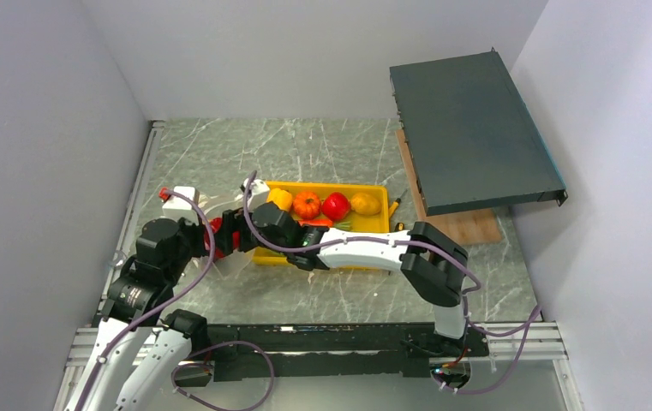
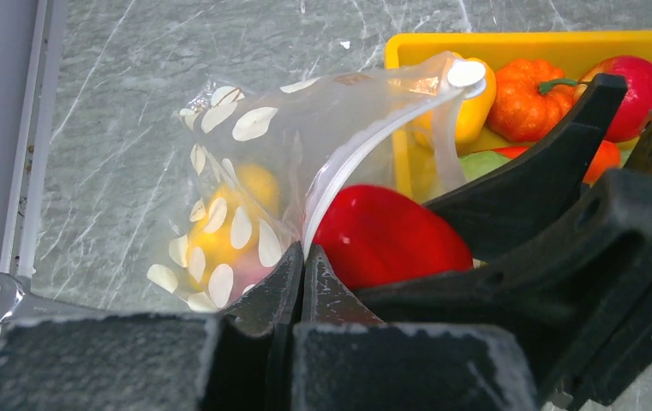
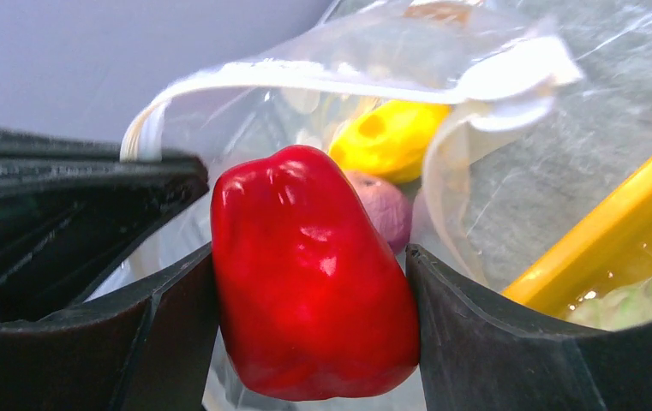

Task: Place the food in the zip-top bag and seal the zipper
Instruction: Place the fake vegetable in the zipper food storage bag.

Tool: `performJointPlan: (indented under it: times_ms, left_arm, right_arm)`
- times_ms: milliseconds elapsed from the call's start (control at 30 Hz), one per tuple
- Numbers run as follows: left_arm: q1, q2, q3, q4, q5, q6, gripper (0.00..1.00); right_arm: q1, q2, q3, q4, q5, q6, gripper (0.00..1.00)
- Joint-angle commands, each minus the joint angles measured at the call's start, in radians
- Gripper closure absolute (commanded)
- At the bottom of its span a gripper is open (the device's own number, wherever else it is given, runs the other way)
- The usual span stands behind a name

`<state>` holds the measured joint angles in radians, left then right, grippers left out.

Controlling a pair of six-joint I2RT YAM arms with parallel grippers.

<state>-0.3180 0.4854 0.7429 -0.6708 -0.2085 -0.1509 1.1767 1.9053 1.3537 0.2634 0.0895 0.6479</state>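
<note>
Between the black fingers [image 3: 176,317] of the right pincer [image 3: 312,291]: red pepper [image 3: 314,274], glossy, clamped on both flanks. It sits at the open mouth of the zip-top bag [image 2: 245,171]. In the right wrist view the opening lies at 12 o'clock of the pepper.

Zipper [image 3: 305,73]: whitish strip arching over the opening. Inside the bag, behind the pepper: one yellow piece [image 3: 386,137] and the purple onion [image 3: 384,205], the onion just beside the pepper's 2 o'clock shoulder.

Left pincer [image 2: 303,276]: fingers together, pinched on the zipper at the near lip, holding that lip up off the desk [image 2: 134,86].

Bag body is white-dotted and rests on the desk at 9 o'clock of the yellow tray [image 1: 365,224], just beside it.

Tray contents in the top view, from 9 to 3 o'clock:
- yellow pepper [image 1: 280,199]
- orange pumpkin [image 1: 307,204]
- red tomato [image 1: 335,205]
- a rounded yellow-brown piece [image 1: 365,203]

Green cabbage [image 3: 639,304] lies inside the tray's near rim.

Wrench [image 2: 1,295] lies at the desk's left edge. At 1 o'clock of the tray, a dark flat metal case [image 1: 472,128] sits tilted over a wooden board [image 1: 463,227].
</note>
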Motion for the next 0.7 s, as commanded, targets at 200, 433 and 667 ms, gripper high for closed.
performJointPlan:
  times_ms: [200,433,667]
  left_arm:
    - [-0.003,-0.003,-0.002,0.043,0.016,0.003,1.0]
    - [-0.002,-0.016,-0.009,0.053,0.035,0.01,1.0]
    - [-0.003,-0.008,-0.006,0.053,0.03,0.011,1.0]
  right_arm:
    - [-0.013,0.078,-0.058,0.375,0.128,0.214,0.8]
    - [-0.04,0.156,0.014,0.338,0.147,0.301,0.71]
    - [-0.054,0.203,0.08,0.28,0.154,0.339,0.54]
